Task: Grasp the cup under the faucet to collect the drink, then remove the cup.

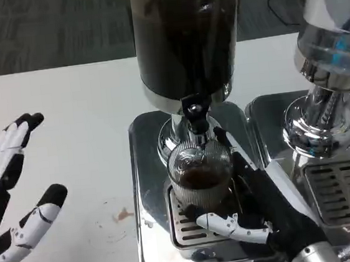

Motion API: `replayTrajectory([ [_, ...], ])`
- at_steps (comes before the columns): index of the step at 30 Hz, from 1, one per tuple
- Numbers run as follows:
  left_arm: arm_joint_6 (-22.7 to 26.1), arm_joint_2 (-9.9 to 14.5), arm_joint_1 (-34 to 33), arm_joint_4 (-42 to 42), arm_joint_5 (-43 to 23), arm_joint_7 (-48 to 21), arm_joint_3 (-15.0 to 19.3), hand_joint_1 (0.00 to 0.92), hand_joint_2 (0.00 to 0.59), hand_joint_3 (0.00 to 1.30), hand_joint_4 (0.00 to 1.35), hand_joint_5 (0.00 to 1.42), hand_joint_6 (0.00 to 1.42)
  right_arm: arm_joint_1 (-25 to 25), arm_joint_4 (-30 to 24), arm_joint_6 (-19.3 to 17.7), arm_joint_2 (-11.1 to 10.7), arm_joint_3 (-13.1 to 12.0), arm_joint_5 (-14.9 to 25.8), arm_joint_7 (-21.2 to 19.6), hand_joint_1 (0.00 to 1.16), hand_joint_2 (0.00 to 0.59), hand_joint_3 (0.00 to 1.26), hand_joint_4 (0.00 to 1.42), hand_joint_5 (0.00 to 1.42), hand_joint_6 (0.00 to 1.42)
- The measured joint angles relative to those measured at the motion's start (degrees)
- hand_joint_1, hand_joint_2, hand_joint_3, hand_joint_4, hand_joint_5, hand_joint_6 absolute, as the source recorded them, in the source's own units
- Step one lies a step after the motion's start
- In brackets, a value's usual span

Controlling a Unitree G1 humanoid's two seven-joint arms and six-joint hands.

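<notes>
cup [200, 178]: on drip tray [191, 229], directly under faucet [193, 113]
right hand [259, 213]: open around cup from 4 o'clock
left hand [12, 185]: above table [67, 117], 9 o'clock of cup, well apart
second dispenser [332, 77]: 2 o'clock of cup

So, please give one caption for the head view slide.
Right hand is open around the cup under the faucet; left hand waits open.
</notes>
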Motion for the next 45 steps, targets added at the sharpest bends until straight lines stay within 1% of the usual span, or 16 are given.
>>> replayTrajectory([
  [2, -1.30, 0.84, 0.44, 0.63, 3.69, 1.81, -0.21, 0.000, 0.240, 0.07, 0.00, 0.00, 0.00, -0.38, 0.87, -0.73, 0.08, 0.16, 0.01, -0.35, 0.71, 0.136, 0.00, 0.00, 0.00, 0.15],
  [3, -1.47, 0.89, 0.49, 0.67, 4.07, 1.98, -0.35, 0.000, 0.240, 0.07, 0.00, 0.00, 0.00, -0.47, 0.96, -0.75, 0.13, 0.20, 0.03, -0.35, 0.71, 0.136, 0.00, 0.00, 0.00, 0.15],
  [6, -1.83, 1.19, 0.66, 1.62, 4.37, 3.41, -0.62, 0.000, 0.240, 0.07, 0.00, 0.00, 0.00, -0.95, 2.45, -1.63, 1.00, 0.16, 1.28, -0.38, 0.71, 0.136, 0.00, 0.00, 0.00, 0.18],
  [8, -1.82, 1.86, 0.95, 2.29, 5.11, 4.12, -0.81, 0.000, 0.240, 0.08, 0.00, 0.00, 0.00, -1.05, 3.21, -2.40, 1.45, 0.08, 1.80, -0.93, 0.72, 0.139, 0.00, 0.00, 0.01, 0.21],
  [11, -1.80, 2.74, 1.07, 3.44, 5.78, 4.46, -1.43, 0.000, 0.239, 0.08, 0.00, 0.00, 0.00, -1.38, 3.96, -2.92, 1.72, 0.05, 1.81, -1.34, 0.72, 0.137, 0.00, 0.00, 0.01, 0.21],
  [17, -1.76, 3.32, 1.07, 4.50, 5.90, 5.21, -2.83, 0.000, 0.239, 0.09, 0.00, 0.00, 0.00, -2.37, 5.67, -4.08, 2.02, 0.19, 1.94, -1.98, 0.75, 0.132, 0.00, 0.00, 0.07, 0.26],
  [21, -1.68, 3.43, 1.07, 4.71, 5.89, 5.26, -3.02, 0.000, 0.239, 0.10, 0.00, 0.00, 0.00, -2.59, 5.85, -4.10, 2.01, 0.30, 1.84, -2.02, 0.77, 0.117, 0.00, 0.02, 0.11, 0.28],
  [26, -1.58, 3.43, 1.08, 4.71, 5.86, 5.26, -3.20, 0.000, 0.242, 0.11, 0.00, 0.00, 0.00, -2.68, 5.97, -4.10, 1.86, 0.46, 1.83, -1.94, 0.78, 0.116, 0.00, 0.03, 0.13, 0.30],
  [29, -1.36, 3.43, 1.17, 4.70, 5.81, 5.26, -3.24, 0.000, 0.242, 0.12, 0.00, 0.00, 0.00, -2.90, 6.42, -4.21, 1.86, 0.47, 1.76, -2.04, 0.80, 0.121, 0.00, 0.07, 0.19, 0.34],
  [39, -0.29, 3.08, 2.49, 4.31, 5.80, 6.66, -3.34, 0.000, 0.245, 0.14, 0.00, 0.00, 0.00, -4.62, 9.31, -5.70, 2.12, 0.40, 1.91, -2.97, 0.82, 0.112, 0.00, 0.14, 0.25, 0.42],
  [45, 0.34, 2.97, 3.26, 3.62, 5.78, 7.44, -3.34, 0.000, 0.246, 0.14, 0.00, 0.00, 0.00, -5.57, 10.65, -6.31, 2.37, 0.35, 1.96, -3.35, 0.83, 0.116, 0.06, 0.18, 0.32, 0.47],
])
